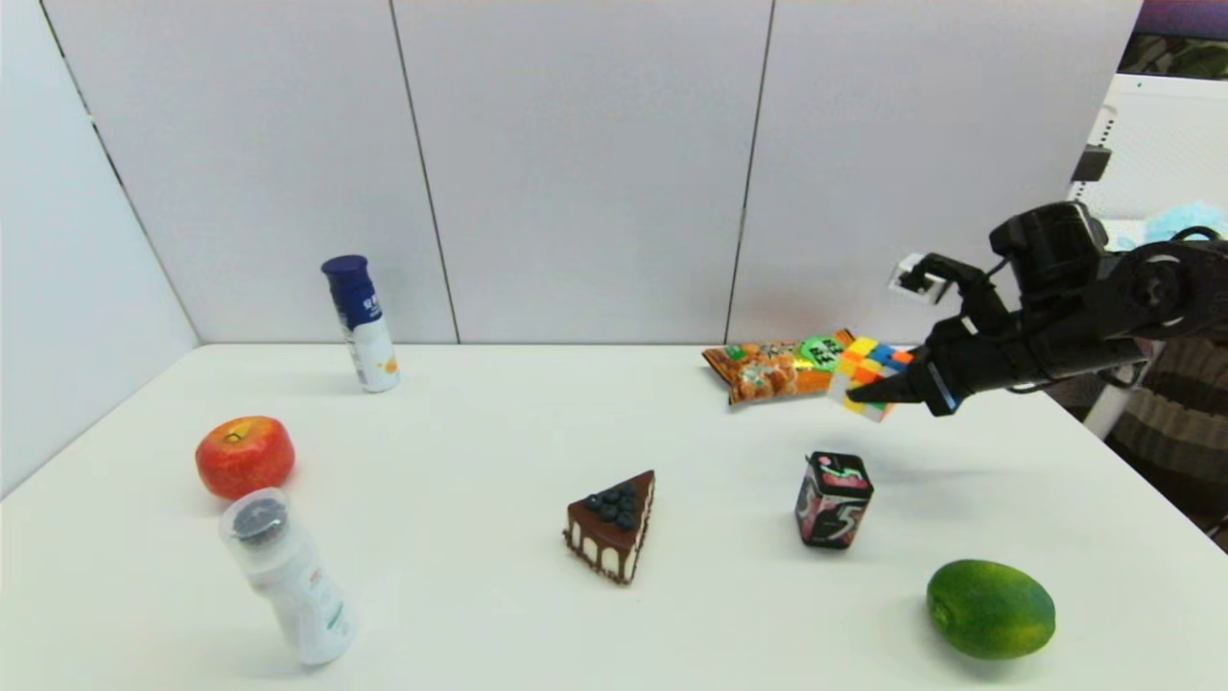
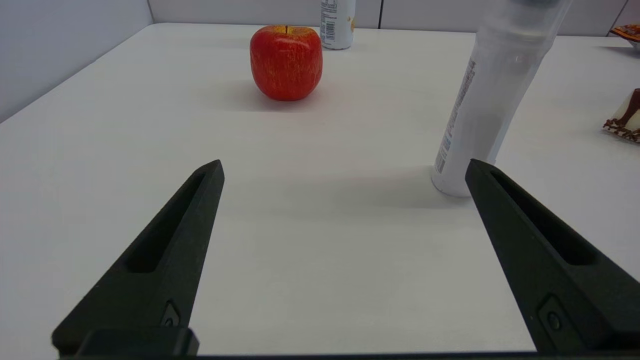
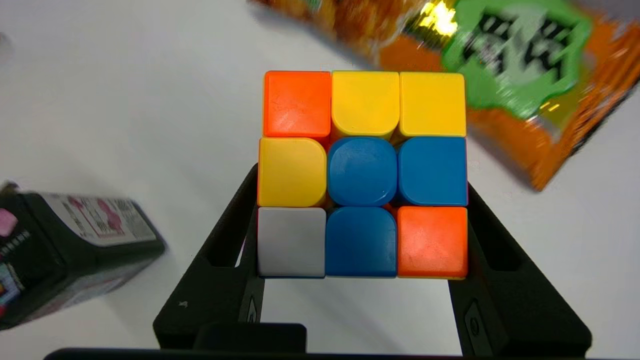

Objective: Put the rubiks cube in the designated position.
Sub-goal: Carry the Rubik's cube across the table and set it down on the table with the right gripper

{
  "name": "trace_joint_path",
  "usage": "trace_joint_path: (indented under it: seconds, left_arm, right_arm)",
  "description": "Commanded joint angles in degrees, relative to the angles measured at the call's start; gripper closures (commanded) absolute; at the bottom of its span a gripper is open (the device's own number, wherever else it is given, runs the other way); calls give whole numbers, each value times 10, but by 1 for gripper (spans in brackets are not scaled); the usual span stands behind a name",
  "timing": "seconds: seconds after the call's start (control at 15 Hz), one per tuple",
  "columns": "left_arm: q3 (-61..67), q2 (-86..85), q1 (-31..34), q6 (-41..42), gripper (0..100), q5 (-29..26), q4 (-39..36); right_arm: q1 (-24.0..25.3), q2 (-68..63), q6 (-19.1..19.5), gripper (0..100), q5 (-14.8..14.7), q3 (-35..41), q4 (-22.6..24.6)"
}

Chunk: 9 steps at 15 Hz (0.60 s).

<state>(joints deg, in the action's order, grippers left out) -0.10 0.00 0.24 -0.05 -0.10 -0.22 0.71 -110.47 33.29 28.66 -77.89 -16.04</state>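
Note:
The rubiks cube (image 1: pixel 868 376) hangs above the table at the back right, in front of the snack bag. My right gripper (image 1: pixel 863 392) is shut on it. In the right wrist view the rubiks cube (image 3: pixel 363 173) shows a face of orange, yellow, blue and white squares, pinched on both sides between the two black fingers (image 3: pixel 227 240). My left gripper (image 2: pixel 345 172) stands open over bare white table near the front left, holding nothing; it is out of the head view. The designated position carries no mark that I can see.
An orange snack bag (image 1: pixel 775 369) lies just behind the cube. A black-and-pink box (image 1: pixel 833 499) stands below it, a lime (image 1: pixel 990 608) at front right, a cake slice (image 1: pixel 614 526) in the middle. An apple (image 1: pixel 245 456), white bottle (image 1: pixel 288 576) and blue-capped bottle (image 1: pixel 361 322) occupy the left.

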Motion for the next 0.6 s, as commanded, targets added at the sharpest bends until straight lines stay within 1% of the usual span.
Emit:
trace_joint_path:
  seconds: [0.07,0.2,0.47,0.53,0.6]
  left_arm:
    - [0,1,0,0,0,0,-1]
    - [0,1,0,0,0,0,-1]
    - [0,1,0,0,0,0,-1]
    - [0,1,0,0,0,0,0]
    - [0,1,0,0,0,0,0]
  right_arm:
    - [0,-11,11,100,2,24,0]
    - [0,-25,23,100,2,26,4]
    - [0,-42,22,100,4,24,22]
    - [0,-47,22,0,9,24,22]
    - [-1,-49,23,0,13,23,22]
